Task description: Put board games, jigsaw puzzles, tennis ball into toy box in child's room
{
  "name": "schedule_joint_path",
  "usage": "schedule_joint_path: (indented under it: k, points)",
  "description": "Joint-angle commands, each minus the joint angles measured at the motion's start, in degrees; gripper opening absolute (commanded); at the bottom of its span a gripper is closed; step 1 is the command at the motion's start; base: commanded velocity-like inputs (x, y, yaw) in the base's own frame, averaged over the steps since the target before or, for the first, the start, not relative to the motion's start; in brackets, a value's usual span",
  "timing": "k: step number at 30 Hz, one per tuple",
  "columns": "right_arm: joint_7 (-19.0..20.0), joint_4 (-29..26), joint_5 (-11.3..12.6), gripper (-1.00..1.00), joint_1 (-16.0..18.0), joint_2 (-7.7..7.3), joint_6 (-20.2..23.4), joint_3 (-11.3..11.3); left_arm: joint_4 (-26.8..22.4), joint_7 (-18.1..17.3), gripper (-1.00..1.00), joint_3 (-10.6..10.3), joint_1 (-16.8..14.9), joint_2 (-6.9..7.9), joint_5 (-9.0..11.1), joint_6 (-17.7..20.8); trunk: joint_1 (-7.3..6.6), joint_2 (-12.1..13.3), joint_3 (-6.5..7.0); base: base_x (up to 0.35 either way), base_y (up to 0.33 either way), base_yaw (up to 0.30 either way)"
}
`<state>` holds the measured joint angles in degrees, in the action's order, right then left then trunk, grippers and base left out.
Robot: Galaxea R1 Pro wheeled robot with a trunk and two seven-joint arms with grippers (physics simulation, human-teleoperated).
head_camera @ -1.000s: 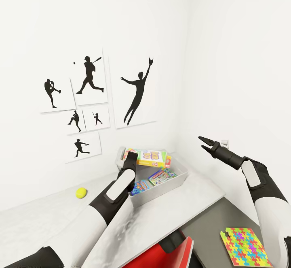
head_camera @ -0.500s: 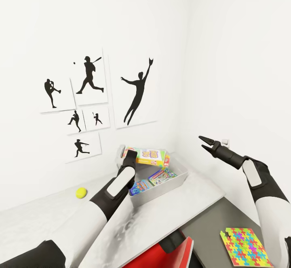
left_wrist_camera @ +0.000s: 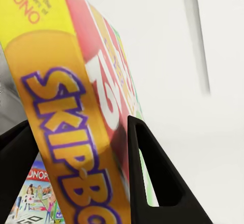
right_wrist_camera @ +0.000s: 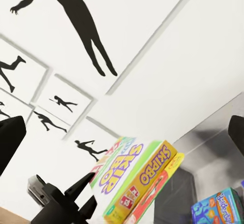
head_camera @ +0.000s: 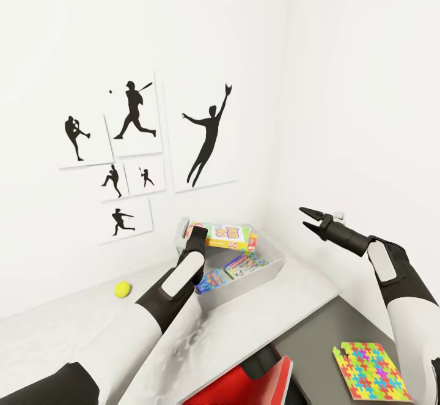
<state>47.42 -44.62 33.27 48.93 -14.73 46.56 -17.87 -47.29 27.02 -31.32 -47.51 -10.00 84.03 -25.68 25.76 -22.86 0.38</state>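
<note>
My left gripper (head_camera: pixel 195 235) is shut on a yellow Skip-Bo board game (head_camera: pixel 225 235) and holds it just above the white toy box (head_camera: pixel 272 268) on the white table (head_camera: pixel 91 325). In the left wrist view the Skip-Bo box (left_wrist_camera: pixel 76 132) sits between the black fingers (left_wrist_camera: pixel 152 178), over a Monopoly box (left_wrist_camera: pixel 35 193). Two more colourful boxes (head_camera: pixel 245 264) lie inside the toy box. The tennis ball (head_camera: pixel 123 289) rests on the table near the wall. A multicoloured jigsaw puzzle (head_camera: pixel 370 371) lies on a dark grey surface at lower right. My right gripper (head_camera: pixel 309 219) hangs open and empty in the air, right of the toy box.
Baseball silhouette posters (head_camera: pixel 137 117) cover the wall behind the table. The room's corner stands just behind the toy box. A red object (head_camera: pixel 263 386) sits at the table's front edge. The right wrist view looks at the Skip-Bo box (right_wrist_camera: pixel 142 176) and the left gripper (right_wrist_camera: pixel 76 198).
The left gripper with the Skip-Bo box has drifted slightly left over the toy box. The right arm has barely moved. The view has shifted a little.
</note>
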Motion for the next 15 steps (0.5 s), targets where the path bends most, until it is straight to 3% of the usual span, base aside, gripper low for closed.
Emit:
schedule_joint_path:
  k: [1,15]
  points:
    - [0.09,-0.02,0.04,1.00,0.02,0.00,0.69,-0.12,-0.03,0.14,-1.00,-0.17,-0.04,0.00,0.18,-0.28,0.02,-0.05,-0.12,0.000,0.000,0.000]
    - [-1.65,-6.98,0.04,1.00,0.02,-0.11,9.57,-0.35,-0.52,0.14,-1.00,-0.29,-0.06,0.00,0.17,-0.19,0.02,-0.05,-1.43,0.000,0.000,0.000]
